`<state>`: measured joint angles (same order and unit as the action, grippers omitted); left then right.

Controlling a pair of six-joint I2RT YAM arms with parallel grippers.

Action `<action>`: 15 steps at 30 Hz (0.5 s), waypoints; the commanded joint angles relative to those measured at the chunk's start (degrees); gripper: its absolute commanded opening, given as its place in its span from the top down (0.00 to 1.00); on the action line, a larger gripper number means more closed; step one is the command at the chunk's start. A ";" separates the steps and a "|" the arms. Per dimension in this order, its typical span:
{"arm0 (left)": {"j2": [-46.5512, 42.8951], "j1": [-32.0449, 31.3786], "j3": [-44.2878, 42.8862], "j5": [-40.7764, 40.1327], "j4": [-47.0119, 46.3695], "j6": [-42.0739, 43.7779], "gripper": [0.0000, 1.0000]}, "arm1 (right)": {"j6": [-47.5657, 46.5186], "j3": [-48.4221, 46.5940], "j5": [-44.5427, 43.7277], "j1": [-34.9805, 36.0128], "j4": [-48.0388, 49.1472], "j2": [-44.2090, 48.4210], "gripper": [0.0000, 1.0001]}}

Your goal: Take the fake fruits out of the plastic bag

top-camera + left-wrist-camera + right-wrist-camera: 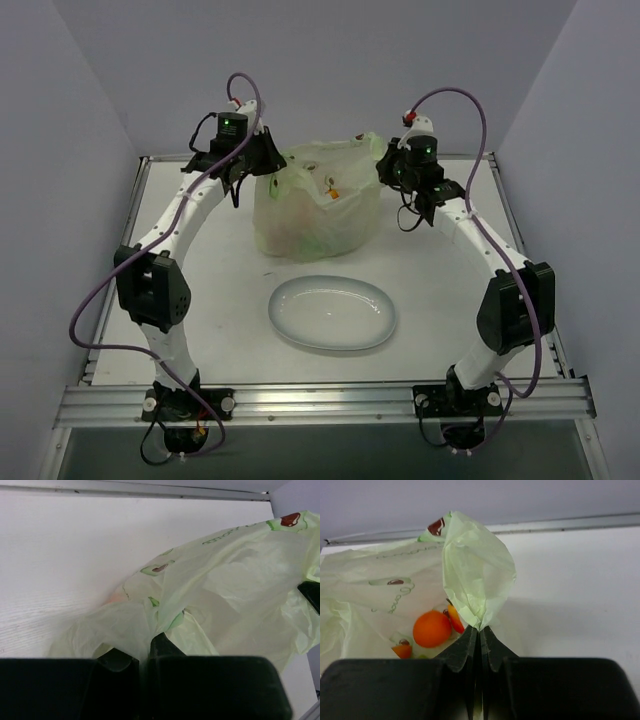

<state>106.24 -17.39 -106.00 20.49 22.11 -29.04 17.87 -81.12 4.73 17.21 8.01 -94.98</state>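
Note:
The pale green-white plastic bag (315, 205) stands at the back middle of the table, held up and spread between both grippers. My left gripper (268, 160) is shut on the bag's left edge, which shows in the left wrist view (145, 645). My right gripper (385, 165) is shut on a bunched handle of the bag (479, 575). Inside the open bag, the right wrist view shows a round orange (431, 628), an orange-red piece (454, 618) beside it and another orange-red piece (402, 650). The other fruits are hidden by the bag.
A white oval plate (333, 312) lies on the table in front of the bag, between the two arms. The raised back edge of the table (320, 156) runs just behind the bag. Grey walls enclose the table.

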 commanded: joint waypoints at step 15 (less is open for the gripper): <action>-7.70 -0.36 29.32 -7.04 -16.55 -3.13 0.98 | 12.27 33.19 -7.28 1.68 17.21 7.88 1.00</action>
<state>101.97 -17.30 -80.16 15.79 10.35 -30.65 26.02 -52.90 0.80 18.61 20.62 -85.78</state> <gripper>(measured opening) 0.026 0.005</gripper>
